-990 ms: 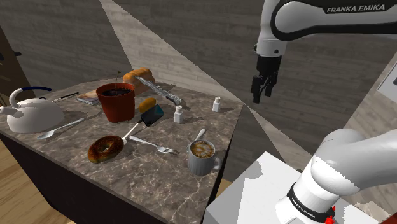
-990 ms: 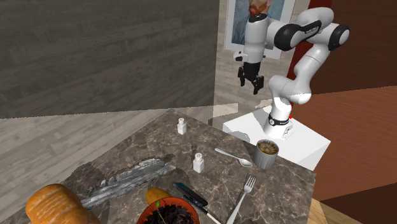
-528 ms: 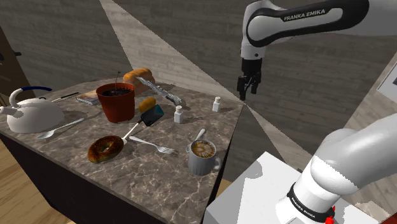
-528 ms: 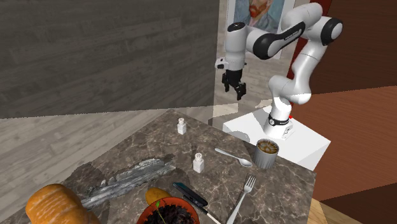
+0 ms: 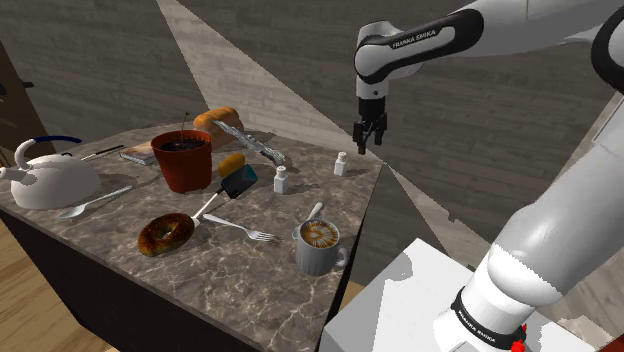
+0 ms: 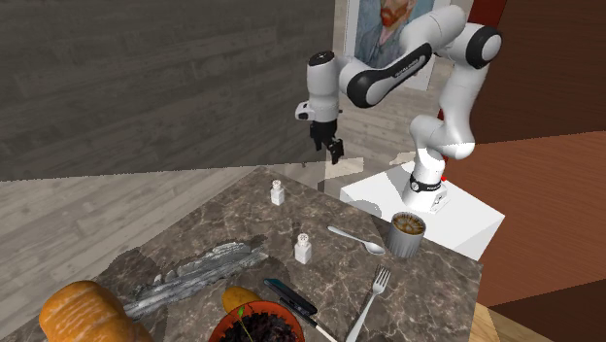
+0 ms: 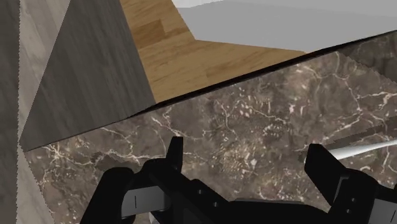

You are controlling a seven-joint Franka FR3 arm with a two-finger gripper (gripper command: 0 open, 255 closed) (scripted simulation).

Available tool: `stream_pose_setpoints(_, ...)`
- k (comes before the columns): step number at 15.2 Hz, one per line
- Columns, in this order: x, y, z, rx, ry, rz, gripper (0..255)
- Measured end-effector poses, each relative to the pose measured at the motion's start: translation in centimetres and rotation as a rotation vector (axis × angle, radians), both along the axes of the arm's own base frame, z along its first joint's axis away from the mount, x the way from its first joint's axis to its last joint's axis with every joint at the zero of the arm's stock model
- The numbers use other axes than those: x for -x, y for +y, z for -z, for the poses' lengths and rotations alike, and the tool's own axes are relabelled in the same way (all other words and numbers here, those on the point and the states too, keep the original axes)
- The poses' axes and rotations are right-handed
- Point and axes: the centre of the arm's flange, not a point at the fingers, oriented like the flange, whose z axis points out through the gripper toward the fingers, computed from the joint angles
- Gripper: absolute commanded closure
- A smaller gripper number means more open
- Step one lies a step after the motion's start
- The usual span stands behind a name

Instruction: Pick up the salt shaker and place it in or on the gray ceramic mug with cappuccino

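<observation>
- 2 small white shakers stand upright on the tabletop (image 5: 200, 275). They look alike, so I cannot tell which one holds the salt.
- The near shaker (image 5: 341, 163) stands by the tabletop's corner, below the hand (image 5: 366, 143) and a little to one side of it. Nothing touches it.
- The far shaker (image 5: 281, 179) stands farther in from the hand, well apart from the near one.
- The hand is open. In the wrist view its 2 black fingers (image 7: 173, 153) stand apart with nothing between them, and bare marble shows beneath.
- The hand hangs in the air, pointing down, above the tabletop's corner.
- The gray mug (image 5: 318, 248) stands upright, well apart from the hand and near the tabletop's edge on the stand's side. Foam shows on the drink inside it.
- A spoon (image 6: 354, 239) lies just beside the mug, and a fork (image 5: 240, 230) lies farther from the hand than the mug.
- The tabletop is dark brown marble with pale veins.
- Farther still from the hand sit a red pot (image 5: 183, 160), a bread loaf (image 5: 218, 120), a doughnut (image 5: 165, 233) and a white kettle (image 5: 50, 180).
- The white stand (image 6: 427, 209) sits beside the tabletop.
- The room has grey plank walls, a light wooden floor (image 7: 184, 54), a painting (image 6: 388, 24) behind the arm and a dark red wall (image 6: 544, 78).
</observation>
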Motion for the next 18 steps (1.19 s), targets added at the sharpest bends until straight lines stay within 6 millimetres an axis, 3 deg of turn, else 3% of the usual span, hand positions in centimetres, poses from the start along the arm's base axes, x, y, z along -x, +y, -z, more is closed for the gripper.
stream_pose_setpoints(14, -16.6, -5.9, 7.2, 0.025, 0.039, -0.036, 0)
stream_pose_setpoints(18, -17.7, -6.5, 8.9, 0.027, 0.043, -0.039, 0)
